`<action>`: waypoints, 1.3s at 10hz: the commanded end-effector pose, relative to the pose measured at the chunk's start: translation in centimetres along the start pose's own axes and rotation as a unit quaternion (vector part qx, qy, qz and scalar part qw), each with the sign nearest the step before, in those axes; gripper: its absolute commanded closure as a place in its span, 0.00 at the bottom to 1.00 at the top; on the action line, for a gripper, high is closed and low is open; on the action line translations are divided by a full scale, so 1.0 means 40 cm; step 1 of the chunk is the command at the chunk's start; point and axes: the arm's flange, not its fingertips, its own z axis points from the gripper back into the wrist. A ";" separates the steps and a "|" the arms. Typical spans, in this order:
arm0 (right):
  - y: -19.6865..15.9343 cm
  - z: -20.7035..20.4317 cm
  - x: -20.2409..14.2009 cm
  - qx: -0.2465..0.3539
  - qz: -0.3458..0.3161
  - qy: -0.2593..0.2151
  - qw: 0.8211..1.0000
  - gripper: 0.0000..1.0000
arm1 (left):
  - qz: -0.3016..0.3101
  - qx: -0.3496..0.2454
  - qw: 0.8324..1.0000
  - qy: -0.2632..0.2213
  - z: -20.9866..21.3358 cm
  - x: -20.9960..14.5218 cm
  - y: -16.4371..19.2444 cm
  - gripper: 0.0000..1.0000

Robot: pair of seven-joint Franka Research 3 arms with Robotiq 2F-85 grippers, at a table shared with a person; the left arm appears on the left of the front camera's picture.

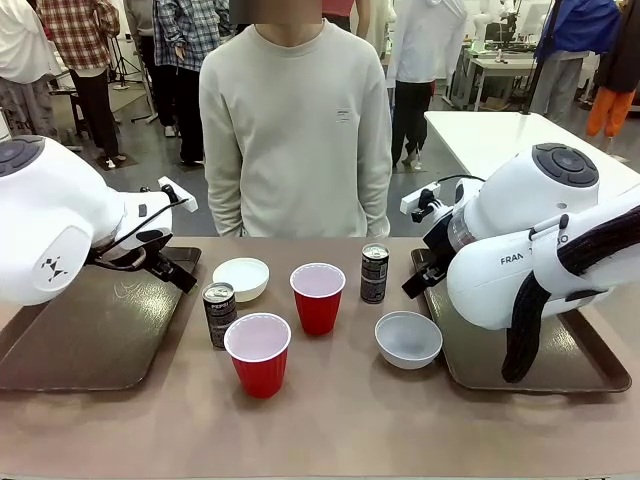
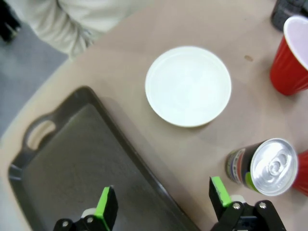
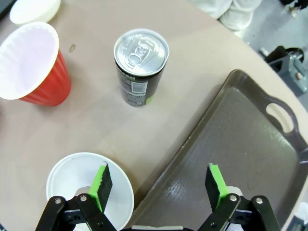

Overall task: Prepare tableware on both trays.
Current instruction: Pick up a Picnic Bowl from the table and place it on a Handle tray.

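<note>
My left tool (image 2: 162, 197) hung with its green pads spread wide and nothing between them. It was over the inner rim of the left tray (image 2: 72, 159), which ran off toward 9 o'clock in its wrist view. The left can (image 2: 264, 166) stood upright just beside one finger at 3 o'clock, its long axis straight up from the counter (image 2: 144, 29). The far bowl (image 2: 188, 85) sat on the counter at 12 to 1 o'clock, near but apart from the tray's rim.

My right tool (image 3: 159, 185) was likewise wide open and held nothing. In its own view the near bowl (image 3: 72, 180) lay under one finger at 9 o'clock, and the right tray (image 3: 231, 144) spread toward 2 o'clock. The right can (image 3: 140, 65) stood upright at 12 o'clock, and the far cup (image 3: 33, 65) was at 10 o'clock.

From the front, all six pieces stood on the counter between the trays, with the near cup (image 1: 258, 352) closest to me.

I judged the far bowl and left can belonged to my left arm, the near bowl and right can to my right. The cups stood about midway between my arms. With the cans' axes vertical, a side grasp looked the safer one.
</note>
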 end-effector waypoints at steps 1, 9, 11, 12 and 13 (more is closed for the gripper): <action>0.058 0.167 -0.035 -0.034 0.003 -0.001 0.999 0.00 | -0.031 0.035 0.999 -0.028 0.209 -0.036 -0.050 0.00; 0.086 0.413 -0.026 -0.053 -0.027 0.091 0.994 0.00 | -0.023 -0.051 0.995 0.085 0.375 -0.022 -0.080 0.00; -0.051 0.379 -0.084 0.188 -0.161 0.023 0.969 0.00 | 0.039 -0.193 0.980 0.015 0.364 -0.034 0.038 0.00; -0.139 0.395 -0.151 0.283 -0.238 -0.021 0.929 0.00 | 0.085 -0.268 0.960 -0.012 0.373 -0.078 0.117 0.00; -0.203 0.394 -0.198 0.317 -0.281 -0.051 0.904 0.00 | 0.120 -0.322 0.938 -0.038 0.358 -0.105 0.186 0.00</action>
